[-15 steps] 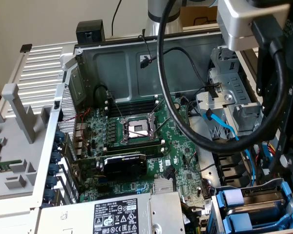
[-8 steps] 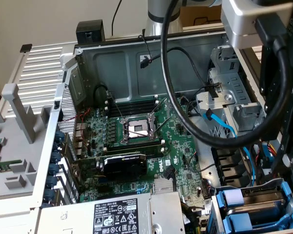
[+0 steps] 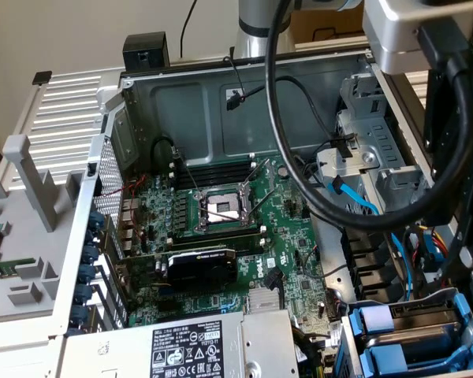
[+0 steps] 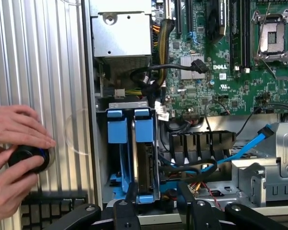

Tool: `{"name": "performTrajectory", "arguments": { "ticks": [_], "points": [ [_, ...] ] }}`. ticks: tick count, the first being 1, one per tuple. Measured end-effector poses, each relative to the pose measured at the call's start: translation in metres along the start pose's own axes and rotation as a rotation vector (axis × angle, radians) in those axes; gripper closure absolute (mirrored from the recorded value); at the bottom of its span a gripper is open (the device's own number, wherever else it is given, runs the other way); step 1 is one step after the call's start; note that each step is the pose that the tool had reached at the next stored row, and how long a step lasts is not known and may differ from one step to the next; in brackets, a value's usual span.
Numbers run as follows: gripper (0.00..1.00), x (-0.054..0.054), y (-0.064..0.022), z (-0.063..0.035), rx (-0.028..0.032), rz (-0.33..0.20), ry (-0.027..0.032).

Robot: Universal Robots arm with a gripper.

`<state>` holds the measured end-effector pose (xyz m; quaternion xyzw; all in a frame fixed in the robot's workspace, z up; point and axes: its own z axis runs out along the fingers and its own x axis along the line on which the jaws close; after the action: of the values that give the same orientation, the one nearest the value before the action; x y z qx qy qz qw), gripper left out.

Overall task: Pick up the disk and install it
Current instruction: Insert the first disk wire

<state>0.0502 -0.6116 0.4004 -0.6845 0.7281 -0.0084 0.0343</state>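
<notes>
The disk [image 4: 145,158] stands on edge in its bay [image 4: 129,104], silver inside bright blue plastic; the tool [image 4: 157,189] hangs open astride it.

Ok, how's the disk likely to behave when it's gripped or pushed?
The disk looks like a rigid metal slab, so probably stiff and fairly heavy for its size. Its blue carrier is plastic, likely smooth and somewhat slippery. Standing on edge in the bay, it should slide rather than tip.
</notes>
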Motion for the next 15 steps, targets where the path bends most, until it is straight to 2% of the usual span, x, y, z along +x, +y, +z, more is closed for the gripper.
{"name": "performTrajectory", "arguments": {
  "ticks": [10, 15],
  "points": [
    [0.55, 0.000, -0.0053, 0.0007, -0.0016, 0.001, 0.0000],
    [0.55, -0.001, -0.0148, 0.0015, -0.0019, 0.001, 0.0001]
  ]
}}
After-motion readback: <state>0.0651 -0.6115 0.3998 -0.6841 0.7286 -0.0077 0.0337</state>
